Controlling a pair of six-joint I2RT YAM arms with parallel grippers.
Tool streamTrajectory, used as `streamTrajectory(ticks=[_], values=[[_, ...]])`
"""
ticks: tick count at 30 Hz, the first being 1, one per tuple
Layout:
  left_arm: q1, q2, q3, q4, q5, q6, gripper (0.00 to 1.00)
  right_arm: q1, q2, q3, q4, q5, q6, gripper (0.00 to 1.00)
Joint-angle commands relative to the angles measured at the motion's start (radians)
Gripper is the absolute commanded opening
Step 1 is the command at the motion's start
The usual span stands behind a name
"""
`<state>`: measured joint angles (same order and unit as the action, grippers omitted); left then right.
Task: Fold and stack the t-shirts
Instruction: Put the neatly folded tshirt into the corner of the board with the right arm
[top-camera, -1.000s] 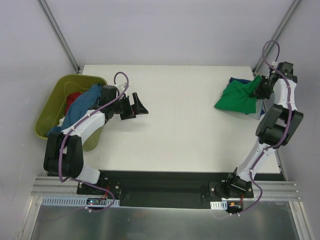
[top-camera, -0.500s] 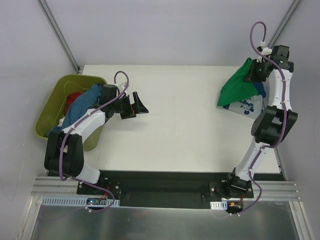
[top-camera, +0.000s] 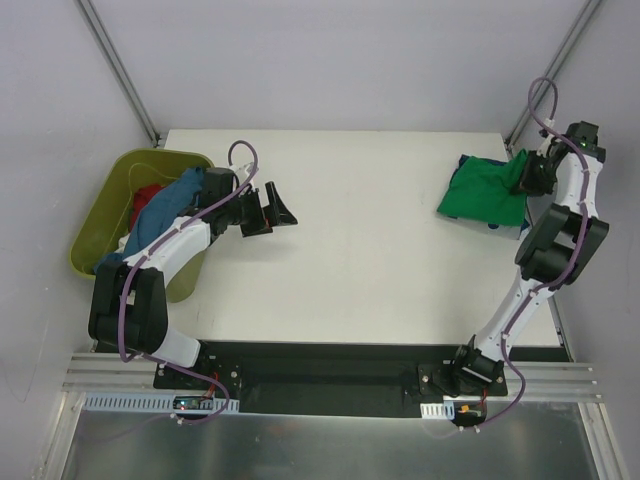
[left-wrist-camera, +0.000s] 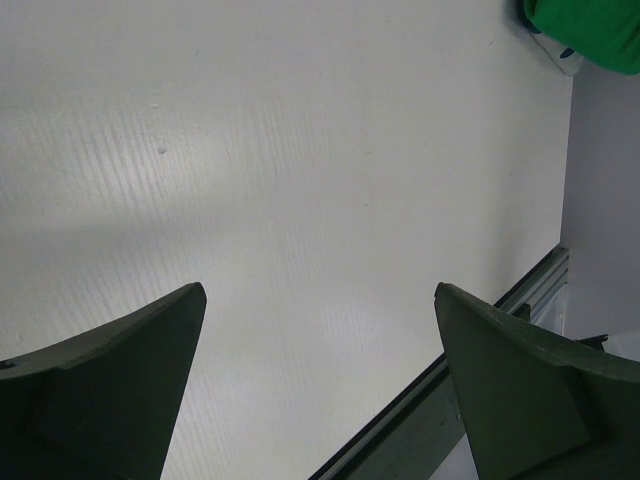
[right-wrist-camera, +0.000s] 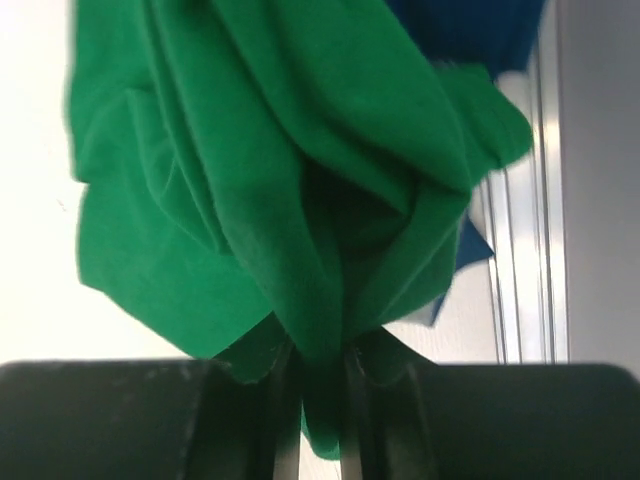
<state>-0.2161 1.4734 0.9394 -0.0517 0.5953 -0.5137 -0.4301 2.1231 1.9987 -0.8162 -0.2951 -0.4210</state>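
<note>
Green t-shirt (top-camera: 482, 192) lowered back onto navy t-shirt (right-wrist-camera: 470, 25), right fingers (top-camera: 527, 176) pinching it, left fingers (left-wrist-camera: 110, 390) spread, unmoved

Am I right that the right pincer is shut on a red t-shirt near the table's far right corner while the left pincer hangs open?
Not quite: the right pincer is shut on the green t-shirt, not a red one, as the right wrist view shows. The left pincer does hang open.

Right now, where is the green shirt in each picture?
Top view: green shirt at the far right of the white table, held by the right claw.
Left wrist: top right corner.
Right wrist: fills the middle, pinched by that claw.
Shared landmark: the white table.
</note>
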Motion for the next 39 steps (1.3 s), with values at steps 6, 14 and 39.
streamTrajectory(ticks=[6,14,39], values=[[-0.002,0.016,0.044,-0.004,0.038,-0.003,0.99,-0.065,0.017,0.041,-0.060,0.070,0.022,0.54],[-0.002,-0.001,0.042,-0.007,0.047,-0.005,0.99,-0.032,-0.063,0.045,-0.075,0.077,0.031,0.75],[-0.002,-0.004,0.047,-0.031,0.031,0.032,1.00,0.073,0.112,0.149,-0.070,0.358,0.363,0.97]])
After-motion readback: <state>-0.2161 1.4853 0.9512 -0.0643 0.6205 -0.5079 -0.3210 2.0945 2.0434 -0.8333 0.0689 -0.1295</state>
